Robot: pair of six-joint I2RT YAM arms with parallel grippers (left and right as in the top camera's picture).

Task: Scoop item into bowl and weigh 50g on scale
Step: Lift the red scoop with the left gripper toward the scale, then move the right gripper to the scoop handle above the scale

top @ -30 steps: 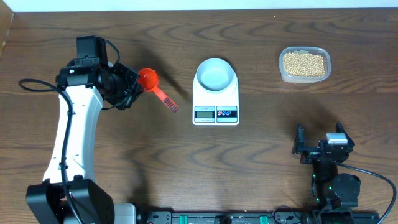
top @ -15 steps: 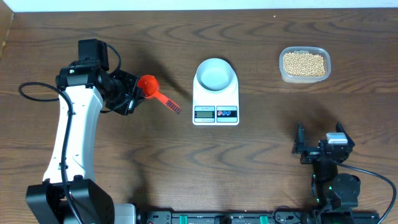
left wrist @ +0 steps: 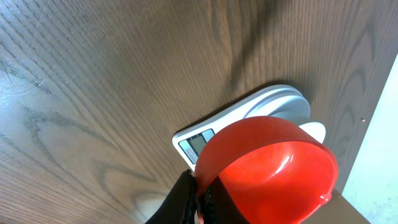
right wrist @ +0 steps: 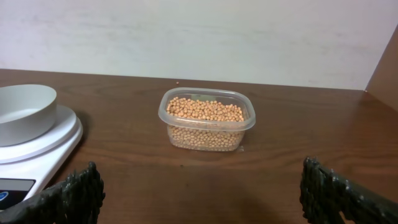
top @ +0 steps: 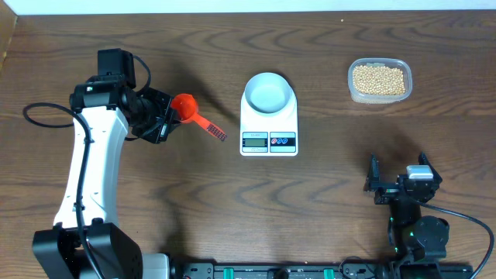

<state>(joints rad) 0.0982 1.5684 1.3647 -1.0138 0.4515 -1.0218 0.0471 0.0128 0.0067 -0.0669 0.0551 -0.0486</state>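
Note:
A red scoop (top: 186, 107) hangs left of the scale, its handle pointing toward the scale. My left gripper (top: 170, 116) is shut on the rim of its cup; in the left wrist view the empty red scoop (left wrist: 270, 171) fills the lower right, pinched between the black fingers (left wrist: 186, 199). The pale bowl (top: 269, 91) stands empty on the white scale (top: 269, 138). Tan beans (top: 379, 78) fill a clear tub at the back right. My right gripper (top: 397, 184) rests open near the front right edge, and from it the beans (right wrist: 205, 111) lie straight ahead, the bowl (right wrist: 25, 112) to the left.
The clear plastic tub (right wrist: 208, 140) stands alone right of the scale (right wrist: 43, 149). A black cable (top: 46, 108) loops left of the left arm. A pale wall borders the table's far edge.
My left gripper has moved the red scoop a little toward the near side of the table, then held still. The right arm has not moved.

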